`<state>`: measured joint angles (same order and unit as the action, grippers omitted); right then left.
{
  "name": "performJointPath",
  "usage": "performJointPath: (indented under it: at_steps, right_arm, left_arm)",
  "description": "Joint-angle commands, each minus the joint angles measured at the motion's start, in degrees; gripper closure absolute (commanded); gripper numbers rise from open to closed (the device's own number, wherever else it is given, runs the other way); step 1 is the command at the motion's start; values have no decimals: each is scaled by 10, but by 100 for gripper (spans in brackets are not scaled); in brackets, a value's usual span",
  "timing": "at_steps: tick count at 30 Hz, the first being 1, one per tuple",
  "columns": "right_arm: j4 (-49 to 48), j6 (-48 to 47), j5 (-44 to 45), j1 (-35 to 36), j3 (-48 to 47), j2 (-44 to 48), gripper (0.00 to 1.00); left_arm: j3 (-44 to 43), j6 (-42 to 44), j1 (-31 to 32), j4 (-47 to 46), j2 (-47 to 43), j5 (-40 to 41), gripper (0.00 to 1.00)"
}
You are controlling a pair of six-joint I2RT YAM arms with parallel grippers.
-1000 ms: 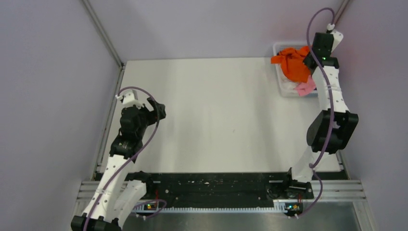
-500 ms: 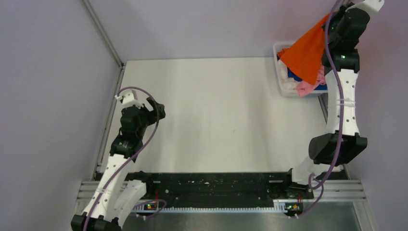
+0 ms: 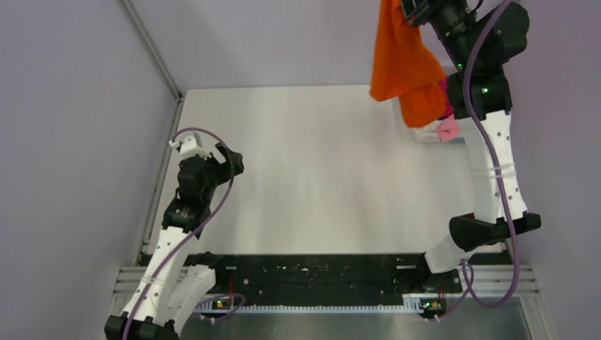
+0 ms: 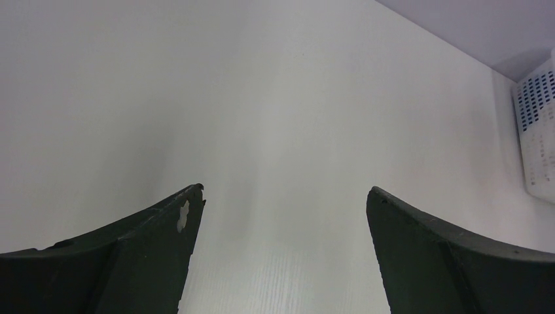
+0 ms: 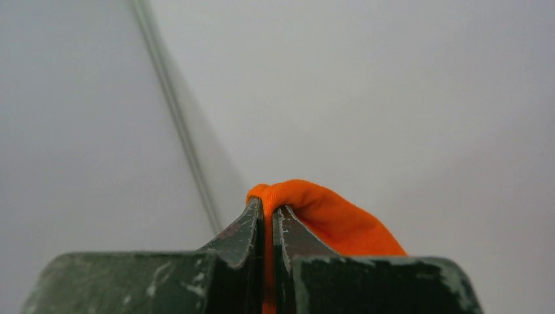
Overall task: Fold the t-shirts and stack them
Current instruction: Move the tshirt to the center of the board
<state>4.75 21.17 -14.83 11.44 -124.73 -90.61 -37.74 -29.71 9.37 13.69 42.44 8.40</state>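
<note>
Orange t-shirt [image 3: 404, 64] hangs high over the far right corner of the table [image 3: 319, 177], pinched by the right gripper [image 5: 268, 219], jaws closed on it | left gripper [image 4: 285, 190] gapes wide, empty | nothing folded or stacked yet; pink t-shirt [image 3: 448, 129] waits below

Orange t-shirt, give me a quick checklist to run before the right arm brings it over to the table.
1. Right gripper shut on the orange t-shirt: ok, a fold is pinched in it.
2. Shirt hanging free of the bin: cannot tell, in the top view its lower end covers the bin.
3. Pink t-shirt not snagged: cannot tell.
4. Left gripper open and empty: ok.
5. Table bare where the shirt would land: ok.
</note>
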Motion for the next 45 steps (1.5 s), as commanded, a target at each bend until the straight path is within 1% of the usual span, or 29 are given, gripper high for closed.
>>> performJointPath:
  at_steps: [1, 3, 5, 8, 11, 14, 16, 19, 20, 21, 23, 24, 26, 27, 28, 29, 30, 31, 33, 36, 38, 40, 43, 45]
  right_arm:
    - [-19, 3, -95, 70, -20, 6, 100]
    - [-12, 3, -127, 113, -21, -4, 100]
    - [4, -12, -146, 164, -21, -12, 100]
    - [32, -66, -147, 208, -13, -9, 100]
    - [38, -86, -128, 214, 29, 14, 100]
    - [80, -120, -75, 214, 101, 59, 100]
    - [108, -126, -14, 215, 197, 108, 100]
    - [89, -110, 95, 213, 421, 214, 100]
    - [71, -100, 148, 213, 503, 251, 100]
    - [59, -83, 220, 212, 569, 279, 98]
    - [73, -71, 321, 207, 668, 319, 96]
    - [88, -57, 369, 201, 695, 329, 92]
    - [123, -22, 449, 188, 719, 333, 75]
    - [127, -10, 475, 184, 728, 329, 62]
    - [130, -2, 494, 180, 733, 323, 44]
    - [140, 3, 508, 179, 729, 315, 16]
    - [160, 9, 521, 179, 720, 305, 3]
    - [181, 17, 532, 179, 711, 295, 2]
    - [226, 38, 539, 179, 695, 281, 1]
    - [252, 49, 478, 185, 693, 277, 1]
    - [247, 42, 435, 204, 703, 284, 1]
    - [229, 42, 395, 230, 718, 289, 1]
    - [191, 37, 308, 262, 756, 292, 1]
    - [173, 38, 271, 278, 784, 289, 1]
  left_arm:
    - [0, -15, -1, -30, 4, -1, 1]
    - [-5, -17, -1, -24, 7, 3, 1]
    - [-12, -22, -1, -7, 9, 25, 1]
    - [-30, -37, -1, 26, 5, 62, 1]
    - [-36, -48, -1, 51, -7, 99, 1]
    - [-32, -77, -1, 70, -16, 137, 1]
    - [-27, -94, -1, 73, -19, 142, 1]
    - [-21, -105, -1, 70, -13, 136, 1]
    - [-21, -105, -1, 71, -7, 134, 1]
    - [-23, -105, -1, 73, -1, 134, 1]
    - [-29, -103, -1, 80, 17, 132, 1]
    - [-32, -104, -1, 80, 30, 127, 1]
    - [-32, -115, -1, 67, 61, 104, 1]
    - [-34, -120, -1, 58, 87, 84, 1]
    - [-38, -121, -1, 47, 110, 62, 1]
    - [-42, -118, -1, 35, 133, 40, 1]
    - [-50, -112, -1, 26, 160, 19, 1]
    - [-60, -108, -1, 22, 186, 4, 1]
    - [-86, -102, -1, 22, 243, -17, 2]
    - [-139, -88, -1, 34, 329, -73, 7]
    - [-181, -73, -1, 36, 379, -153, 10]
    - [-214, -55, 1, 29, 420, -207, 13]
    - [-255, -23, 17, 24, 469, -246, 16]
    - [-296, 5, 38, 53, 512, -237, 18]
